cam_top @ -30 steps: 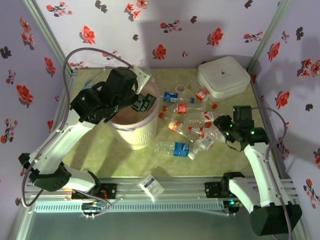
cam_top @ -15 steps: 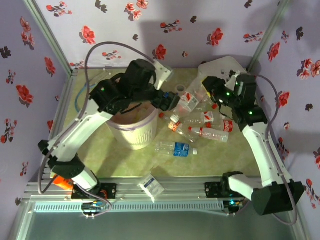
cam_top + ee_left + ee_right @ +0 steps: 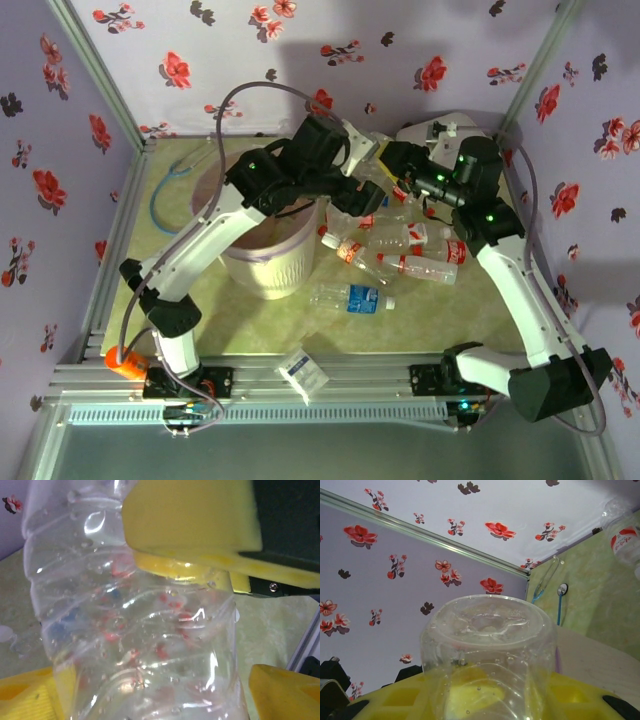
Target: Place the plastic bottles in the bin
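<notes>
Bottle (image 3: 487, 645) is clamped in the right gripper (image 3: 398, 160), held above the table (image 3: 230, 320) just right of the bin (image 3: 268, 268). Left gripper (image 3: 155, 695) has its jaws apart, one either side of that same bottle. More bottles (image 3: 405, 262) lie on the table beside the bin

The table (image 3: 200, 310) has a pale green marbled top. The white ribbed bin (image 3: 268, 268) stands on it left of centre. Right of the bin lie at least 4 plastic bottles (image 3: 418, 266) close together, the nearest 1 with a blue label (image 3: 352, 298). A blue tube (image 3: 160, 200) curls at the far left. A white box (image 3: 425, 131) sits at the far right. A white-blue packet (image 3: 303, 370) rests on the near rail.
</notes>
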Controlling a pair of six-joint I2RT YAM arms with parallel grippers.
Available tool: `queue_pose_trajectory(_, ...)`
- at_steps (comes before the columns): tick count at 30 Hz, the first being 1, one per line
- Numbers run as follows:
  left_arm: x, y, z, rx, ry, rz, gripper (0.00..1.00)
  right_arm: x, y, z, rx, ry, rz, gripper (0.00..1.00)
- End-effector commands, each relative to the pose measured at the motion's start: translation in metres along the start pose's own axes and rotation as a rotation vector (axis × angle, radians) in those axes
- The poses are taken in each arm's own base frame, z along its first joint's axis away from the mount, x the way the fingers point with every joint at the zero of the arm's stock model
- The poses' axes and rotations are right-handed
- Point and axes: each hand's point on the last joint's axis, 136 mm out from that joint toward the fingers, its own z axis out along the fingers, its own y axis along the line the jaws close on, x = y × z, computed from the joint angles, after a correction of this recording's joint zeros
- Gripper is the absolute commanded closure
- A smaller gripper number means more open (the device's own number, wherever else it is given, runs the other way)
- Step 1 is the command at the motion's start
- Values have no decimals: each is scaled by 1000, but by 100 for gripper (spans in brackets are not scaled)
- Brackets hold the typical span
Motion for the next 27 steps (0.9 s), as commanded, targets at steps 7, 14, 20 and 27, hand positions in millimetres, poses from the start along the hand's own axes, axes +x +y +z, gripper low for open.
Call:
queue_pose_trajectory(7, -8, -4, -2, 11, -26, -5, 37, -1, 11, -1, -36, -3, -62, 59)
queue_pose_trajectory(14, -7, 5, -3, -21, -25, -7, 44, -2, -6, -3, 47, -14, -82, 30)
queue_pose_trajectory(20, -9, 13, -8, -36, -37, -17, 46, -11, -19, -26, 145, -50, -105, 12)
queue_pose_trajectory(27, -23, 35, -38, -77, -100, -17, 49, -18, -67, -72, 306, -145, -38, 10)
